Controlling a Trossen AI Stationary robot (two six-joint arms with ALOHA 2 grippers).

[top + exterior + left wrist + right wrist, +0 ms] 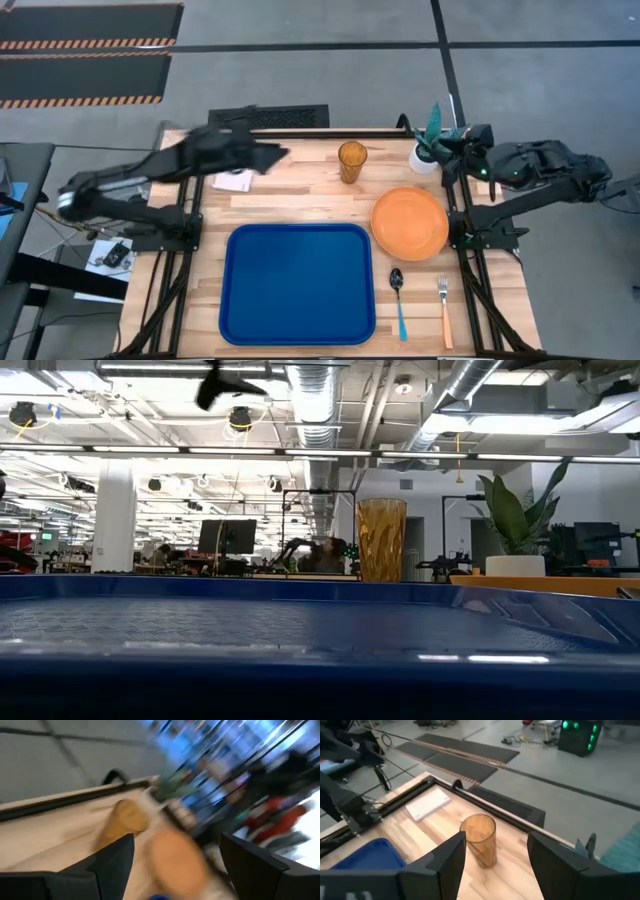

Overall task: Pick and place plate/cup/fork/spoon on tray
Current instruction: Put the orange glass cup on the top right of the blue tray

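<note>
The amber cup (352, 160) stands upright on the wood table near its far edge; it also shows in the low view (381, 540) and the right wrist view (480, 840). The orange plate (410, 222) lies flat to the right of the blue tray (297, 283). The blue-handled spoon (398, 300) and the orange-handled fork (444, 310) lie side by side in front of the plate. My left gripper (268, 155) is open and empty, in the air left of the cup. My right gripper (450, 155) is open and empty, right of the cup, by the plant pot.
A white pot with a green plant (428, 150) stands at the far right, close to my right gripper. A pale notepad (235, 181) lies at the far left, under my left arm. The tray's inside (300, 625) holds nothing.
</note>
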